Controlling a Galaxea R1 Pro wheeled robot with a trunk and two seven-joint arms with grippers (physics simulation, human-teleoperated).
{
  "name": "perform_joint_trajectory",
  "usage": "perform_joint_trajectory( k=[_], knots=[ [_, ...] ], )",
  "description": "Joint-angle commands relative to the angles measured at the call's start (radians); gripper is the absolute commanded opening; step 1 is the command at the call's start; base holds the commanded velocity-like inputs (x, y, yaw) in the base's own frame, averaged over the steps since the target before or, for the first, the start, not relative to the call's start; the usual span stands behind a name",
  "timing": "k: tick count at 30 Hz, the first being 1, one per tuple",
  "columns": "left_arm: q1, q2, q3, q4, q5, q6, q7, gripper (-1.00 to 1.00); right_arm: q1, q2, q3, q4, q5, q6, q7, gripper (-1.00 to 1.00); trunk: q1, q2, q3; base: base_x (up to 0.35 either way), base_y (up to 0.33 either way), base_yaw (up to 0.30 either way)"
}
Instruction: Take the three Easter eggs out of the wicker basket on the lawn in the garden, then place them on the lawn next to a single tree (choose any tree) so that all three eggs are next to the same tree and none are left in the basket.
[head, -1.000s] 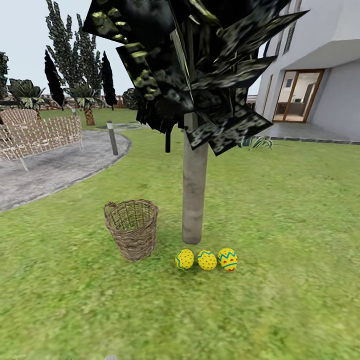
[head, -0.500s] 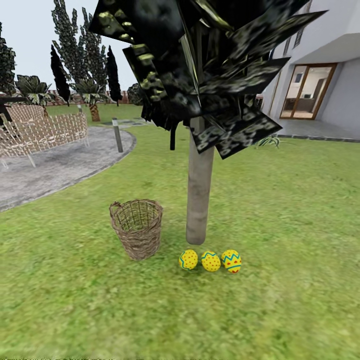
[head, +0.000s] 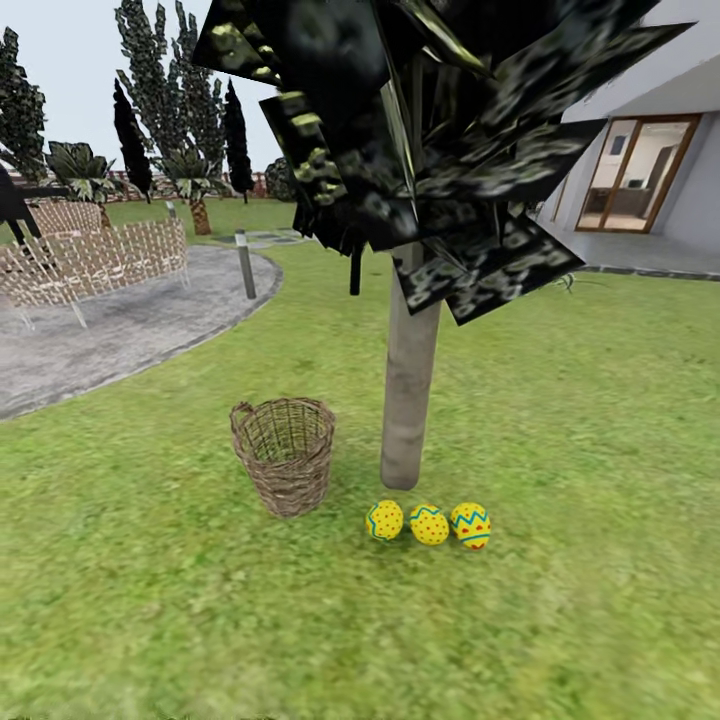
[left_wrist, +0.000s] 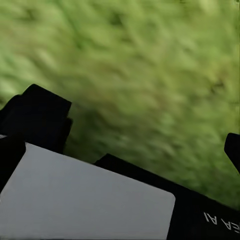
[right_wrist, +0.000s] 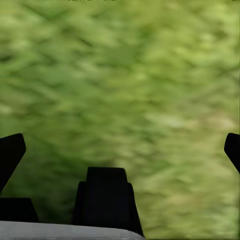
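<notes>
Green lawn (head: 560, 420) holds three Easter eggs (head: 429, 523) rowed sideways by the tree (head: 408, 400), unmoved; both grippers (right_wrist: 120, 145) gape.

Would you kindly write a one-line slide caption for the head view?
Three Easter eggs lie in a row on the lawn at the tree, beside the wicker basket.

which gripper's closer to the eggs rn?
Likely right, unconfirmed. The eggs lie ahead, slightly right of centre; left gripper and right gripper are both open over the lawn.
</notes>
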Motion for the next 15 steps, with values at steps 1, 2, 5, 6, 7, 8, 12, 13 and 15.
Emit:
perform_joint_trajectory(
  k=[1,2,5,6,7,8,12,13,15],
  knots=[
    [0.0,-0.007,-0.006,0.008,0.007,-0.018,0.009,1.0,-0.001,0.0,-0.008,0.002,0.01,-0.004,-0.004,1.0,-0.004,0.007,0.001,0.0,0.0,0.094],
    [0.0,-0.013,-0.006,0.018,0.008,-0.034,0.009,1.0,-0.001,0.0,-0.008,0.002,0.011,-0.004,-0.004,1.0,-0.008,0.014,0.002,0.0,0.0,0.094],
    [0.0,-0.024,-0.006,0.039,0.008,-0.055,0.01,1.0,-0.001,0.0,-0.008,0.002,0.011,-0.004,-0.004,1.0,-0.019,0.035,0.007,0.0,0.0,0.095],
    [0.0,-0.026,-0.006,0.045,0.008,-0.059,0.011,1.0,-0.001,0.0,-0.008,0.002,0.011,-0.004,-0.004,1.0,-0.023,0.042,0.008,0.0,0.0,0.099],
    [0.0,-0.027,-0.006,0.049,0.008,-0.061,0.011,1.0,-0.001,0.0,-0.008,0.002,0.011,-0.004,-0.004,1.0,-0.023,0.042,0.008,0.0,0.0,0.066],
    [0.0,-0.026,-0.006,0.052,0.009,-0.064,0.012,1.0,-0.001,0.0,-0.008,0.002,0.012,-0.003,-0.003,1.0,-0.023,0.042,0.007,0.0,0.0,0.042],
    [0.001,-0.021,-0.005,0.055,0.016,-0.067,0.01,1.0,0.003,0.0,-0.008,0.007,0.012,0.005,0.001,1.0,-0.023,0.042,0.006,0.0,0.0,0.015],
    [0.001,-0.02,-0.005,0.055,0.017,-0.067,0.009,1.0,0.005,0.0,-0.008,0.01,0.012,0.005,0.002,1.0,-0.023,0.042,0.006,0.0,0.0,0.004],
    [0.001,-0.017,-0.005,0.056,0.017,-0.066,0.01,1.0,0.009,0.0,-0.008,0.013,0.014,0.004,0.002,1.0,-0.023,0.042,0.006,0.0,0.0,0.002]
  ],
)
